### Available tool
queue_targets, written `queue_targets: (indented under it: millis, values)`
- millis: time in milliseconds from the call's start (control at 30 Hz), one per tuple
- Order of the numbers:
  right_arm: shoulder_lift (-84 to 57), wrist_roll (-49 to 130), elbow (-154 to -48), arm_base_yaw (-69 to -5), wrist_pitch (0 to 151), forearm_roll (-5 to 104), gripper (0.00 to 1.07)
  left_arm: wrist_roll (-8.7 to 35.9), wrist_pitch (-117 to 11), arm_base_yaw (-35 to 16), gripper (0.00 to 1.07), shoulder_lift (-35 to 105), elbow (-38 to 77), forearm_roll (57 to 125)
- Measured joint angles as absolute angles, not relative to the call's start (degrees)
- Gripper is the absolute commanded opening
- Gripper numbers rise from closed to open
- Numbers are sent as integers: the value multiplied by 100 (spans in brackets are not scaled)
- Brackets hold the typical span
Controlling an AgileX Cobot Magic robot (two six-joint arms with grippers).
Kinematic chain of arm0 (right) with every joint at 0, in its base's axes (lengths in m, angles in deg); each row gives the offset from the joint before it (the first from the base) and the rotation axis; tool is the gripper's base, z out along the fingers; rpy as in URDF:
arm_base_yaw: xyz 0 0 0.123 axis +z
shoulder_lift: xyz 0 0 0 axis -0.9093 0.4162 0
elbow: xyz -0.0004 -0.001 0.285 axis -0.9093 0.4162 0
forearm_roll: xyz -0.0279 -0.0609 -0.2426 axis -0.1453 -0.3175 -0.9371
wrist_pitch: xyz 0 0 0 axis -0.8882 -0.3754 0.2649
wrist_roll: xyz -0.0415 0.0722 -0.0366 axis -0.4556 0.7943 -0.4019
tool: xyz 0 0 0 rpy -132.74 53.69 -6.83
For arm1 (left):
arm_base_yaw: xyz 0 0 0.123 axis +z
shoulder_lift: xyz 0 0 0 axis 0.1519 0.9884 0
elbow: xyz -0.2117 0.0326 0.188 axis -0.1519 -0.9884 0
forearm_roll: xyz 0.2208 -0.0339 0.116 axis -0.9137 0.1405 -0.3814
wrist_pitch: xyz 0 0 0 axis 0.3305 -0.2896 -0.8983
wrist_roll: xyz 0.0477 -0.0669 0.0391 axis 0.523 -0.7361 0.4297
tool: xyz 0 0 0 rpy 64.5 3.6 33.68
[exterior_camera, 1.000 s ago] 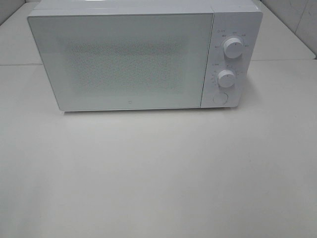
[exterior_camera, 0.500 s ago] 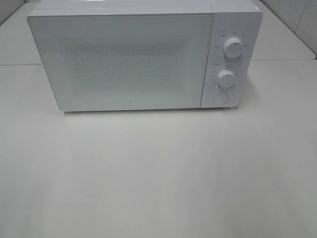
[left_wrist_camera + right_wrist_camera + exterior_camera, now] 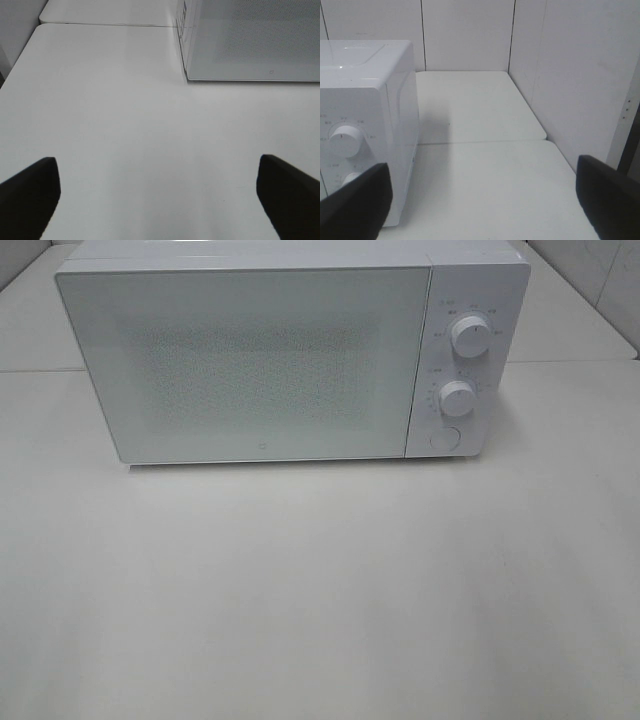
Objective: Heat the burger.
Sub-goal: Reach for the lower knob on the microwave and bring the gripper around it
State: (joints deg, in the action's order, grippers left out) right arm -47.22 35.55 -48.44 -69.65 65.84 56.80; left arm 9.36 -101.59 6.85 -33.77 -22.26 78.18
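Observation:
The burger is not in view in any frame. A white microwave [image 3: 290,350] stands at the back of the white table with its door shut; its frosted door hides the inside. It also shows in the left wrist view [image 3: 250,40] and the right wrist view [image 3: 365,115]. My left gripper [image 3: 160,200] is open and empty above bare table, short of the microwave's front left corner. My right gripper [image 3: 480,200] is open and empty to the right of the microwave. Neither gripper shows in the exterior high view.
Two white knobs [image 3: 470,335] [image 3: 456,398] and a round button [image 3: 443,438] sit on the microwave's right panel. A white wall [image 3: 570,75] stands close on the right. A seam [image 3: 560,362] crosses the table beside the microwave.

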Motion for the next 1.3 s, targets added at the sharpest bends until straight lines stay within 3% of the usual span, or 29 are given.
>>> queue_targets:
  millis: [333, 1033, 1300]
  values:
    - [-3485, 3555, -4535, -6965, 5100, 5583, 96, 936, -10159, 685, 101, -3377, -2226, 7818]
    - [-1800, 4156, -4506, -6965, 3587, 4597, 96, 936, -10159, 685, 101, -3377, -2226, 7818]
    - [-356, 4397, -4414, -6965, 1742, 4248, 96, 936, -10159, 685, 101, -3377, -2226, 7818]
